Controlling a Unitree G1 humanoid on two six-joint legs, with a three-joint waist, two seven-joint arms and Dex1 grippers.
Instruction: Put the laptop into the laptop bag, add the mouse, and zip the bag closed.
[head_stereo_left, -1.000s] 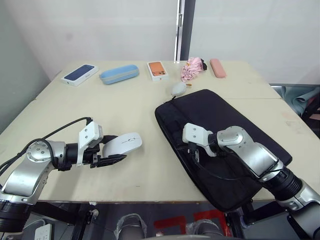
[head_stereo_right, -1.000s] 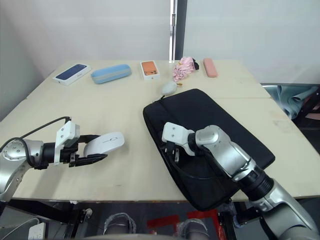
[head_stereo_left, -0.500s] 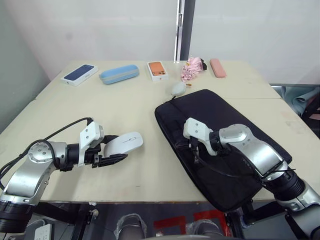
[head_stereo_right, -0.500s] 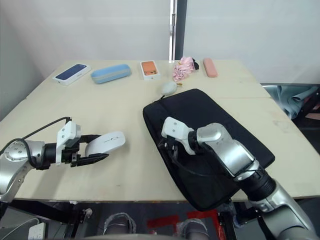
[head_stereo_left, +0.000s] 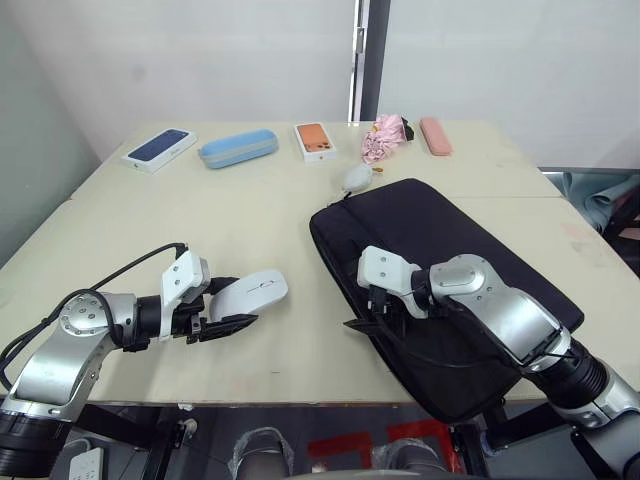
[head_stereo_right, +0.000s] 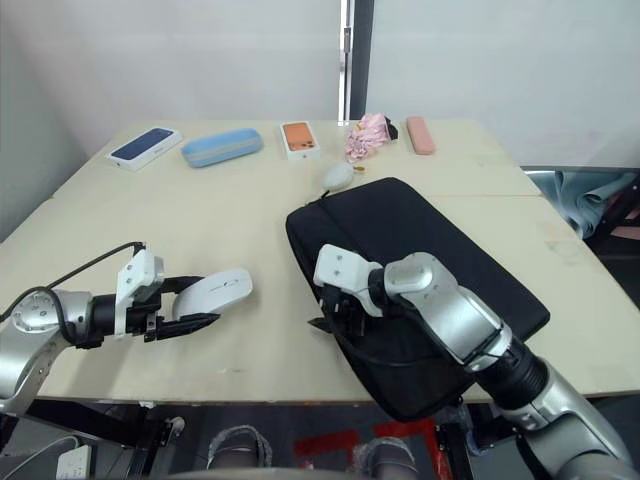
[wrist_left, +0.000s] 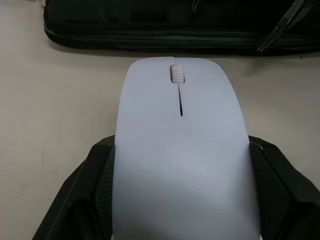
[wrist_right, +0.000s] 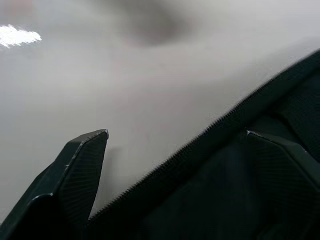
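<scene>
Left hand (head_stereo_left: 222, 305) grips the mouse (head_stereo_left: 247, 293) between its two black fingers, mouse held just above the worktop (head_stereo_left: 250, 210), flat, scroll-wheel end pointing toward the laptop bag (head_stereo_left: 450, 260). In the left wrist view the mouse (wrist_left: 180, 150) sits square between the fingers (wrist_left: 85, 195), bag edge straight ahead along its long axis.

Bag lies flat on the worktop's right half, long axis running diagonally from far-left corner to near-right corner. Laptop can't be made out; judging by the flat, filled look of the bag it's probably already inside, but can't confirm.

Right hand (head_stereo_right: 335, 315) is at the bag's near-left edge, fingers spread apart. Right wrist view shows one finger (wrist_right: 75, 170) over bare worktop and the other over black fabric, zip teeth (wrist_right: 200, 145) running between them. It straddles the edge and isn't clamped on anything that I can see.

Key relation: bag opening lies to the right of the mouse, well apart, with the right hand already on that edge. Left arm is the carrier; likely next step is to bring the mouse right to where the right hand lifts the flap.

No readable brand or writing on mouse or bag.
</scene>
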